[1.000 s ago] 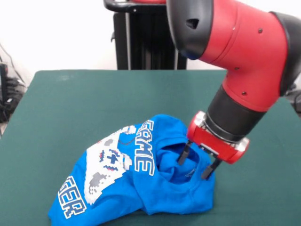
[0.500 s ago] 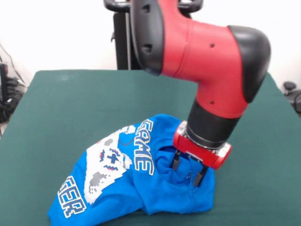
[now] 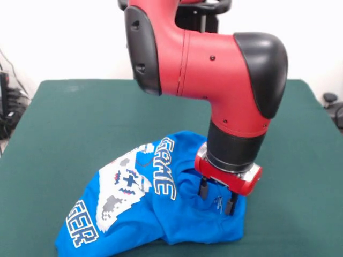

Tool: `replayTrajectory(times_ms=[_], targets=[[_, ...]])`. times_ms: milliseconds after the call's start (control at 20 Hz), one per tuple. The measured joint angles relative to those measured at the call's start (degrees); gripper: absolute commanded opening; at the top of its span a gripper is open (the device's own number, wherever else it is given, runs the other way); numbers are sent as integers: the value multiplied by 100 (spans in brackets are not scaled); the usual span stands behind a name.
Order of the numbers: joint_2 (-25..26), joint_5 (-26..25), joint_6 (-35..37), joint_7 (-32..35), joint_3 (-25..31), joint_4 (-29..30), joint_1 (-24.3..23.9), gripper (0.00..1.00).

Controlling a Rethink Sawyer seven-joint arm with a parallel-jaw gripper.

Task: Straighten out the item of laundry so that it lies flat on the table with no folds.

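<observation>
Dark green cloth covers the table [image 3: 80,112], and behind it stands a white wall. From the front view, my laundry item, a bright blue T-shirt [image 3: 155,209], lies crumpled near the table's front edge, with the white print turned up on its left part. My gripper [image 3: 217,201] points down into the folds at the shirt's right part. Its two fingers [image 3: 203,190] stand apart, their tips touching the fabric, not pinching it.
</observation>
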Motion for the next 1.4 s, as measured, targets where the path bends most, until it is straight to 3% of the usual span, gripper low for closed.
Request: replayTrajectory(times_ms=[550,1400], targets=[[-83,-12,29,0,461,79,-39,100],[-142,-38,198,0,495,93,-31,100]])
